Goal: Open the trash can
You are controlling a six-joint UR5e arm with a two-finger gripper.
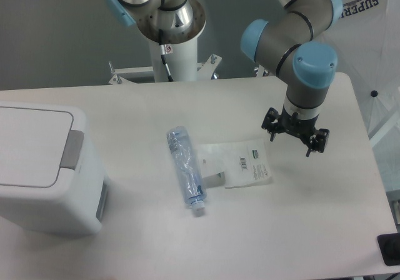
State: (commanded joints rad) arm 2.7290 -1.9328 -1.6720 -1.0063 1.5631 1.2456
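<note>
The trash can point(44, 167) is a large white boxy bin at the left edge of the table, its flat lid down. A grey push tab point(73, 149) sits on the lid's right edge. My gripper point(294, 141) hangs above the right part of the table, far to the right of the bin. Its dark fingers point(271, 130) are spread apart and hold nothing.
An empty clear plastic bottle point(185, 169) lies on its side mid-table, cap toward the front. A flat plastic bag with a barcode label point(240, 165) lies just right of it, below the gripper's left side. The arm's white base point(169, 49) stands at the back.
</note>
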